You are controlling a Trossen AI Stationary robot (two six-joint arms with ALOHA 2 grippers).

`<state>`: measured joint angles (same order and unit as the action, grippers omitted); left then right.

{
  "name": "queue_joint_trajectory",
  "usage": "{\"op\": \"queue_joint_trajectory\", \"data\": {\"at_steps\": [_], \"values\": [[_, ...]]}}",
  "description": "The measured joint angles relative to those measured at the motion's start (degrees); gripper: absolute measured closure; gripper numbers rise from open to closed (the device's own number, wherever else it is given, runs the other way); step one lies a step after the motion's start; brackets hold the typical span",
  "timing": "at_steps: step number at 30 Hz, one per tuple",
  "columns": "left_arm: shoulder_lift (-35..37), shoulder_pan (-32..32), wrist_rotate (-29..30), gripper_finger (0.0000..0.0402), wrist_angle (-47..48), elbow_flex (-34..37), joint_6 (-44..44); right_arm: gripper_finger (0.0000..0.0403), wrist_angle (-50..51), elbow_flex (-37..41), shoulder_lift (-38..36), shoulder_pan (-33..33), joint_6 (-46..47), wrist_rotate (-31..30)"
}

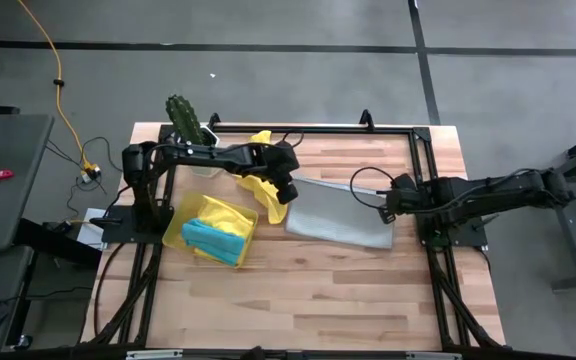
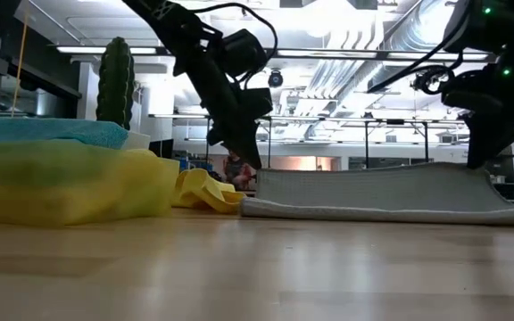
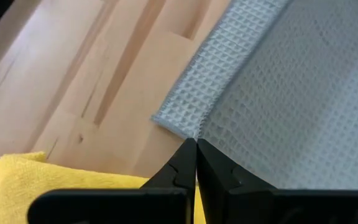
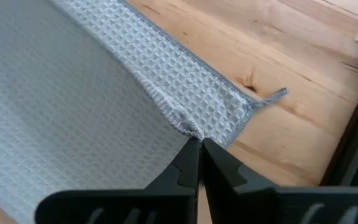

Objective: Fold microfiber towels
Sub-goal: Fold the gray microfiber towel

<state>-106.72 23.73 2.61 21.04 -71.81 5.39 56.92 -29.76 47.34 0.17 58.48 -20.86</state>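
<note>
High view: the grey towel is seen mid-worktop with its far edge held up, its far-left corner hidden under the left tool, its right corner under the right tool. Both arms are stretched inward from their sides, wrists pitched down. A crumpled yellow towel is partly covered by the left arm. A yellow tray with a turquoise towel inside is noted left of centre; a cactus at the far-left edge.

Low view: the grey towel is shown raised at both ends, sagging between. The tool tips stand out clearly against the bright room. The tray blocks the worktop behind it.

Left wrist view: the left tool is shown clenched, pinching the grey towel at its hemmed corner. A yellow towel is cut off by the frame edge.

Right wrist view: the right tool is shown clenched on a bunched fold of the grey towel near its corner; a loose thread tag is visible only here.
</note>
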Motion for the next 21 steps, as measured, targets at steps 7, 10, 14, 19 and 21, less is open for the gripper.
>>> {"op": "queue_joint_trajectory", "data": {"at_steps": [7,10,14,19,21], "values": [[0.0,-0.1,1.6,0.0401,-1.3,0.0,-1.8,0.0403,0.1,0.0,0.7,-2.1,0.0,-0.2],[0.0,0.0,2.5,0.0401,-1.4,0.0,-2.6,0.0403,-0.4,0.0,0.7,-2.4,-0.1,-0.2],[0.0,0.0,2.8,0.0401,-1.4,0.0,-3.2,0.0403,-0.9,0.0,0.7,-2.5,-0.3,-1.5],[0.0,0.0,4.9,0.0401,-1.7,0.0,-5.0,0.0402,-1.0,0.0,0.7,-2.5,-0.4,-4.0],[0.0,0.0,5.6,0.0401,-1.8,0.0,-5.7,0.0402,-0.9,0.0,0.7,-2.5,-0.2,-4.8]]}}
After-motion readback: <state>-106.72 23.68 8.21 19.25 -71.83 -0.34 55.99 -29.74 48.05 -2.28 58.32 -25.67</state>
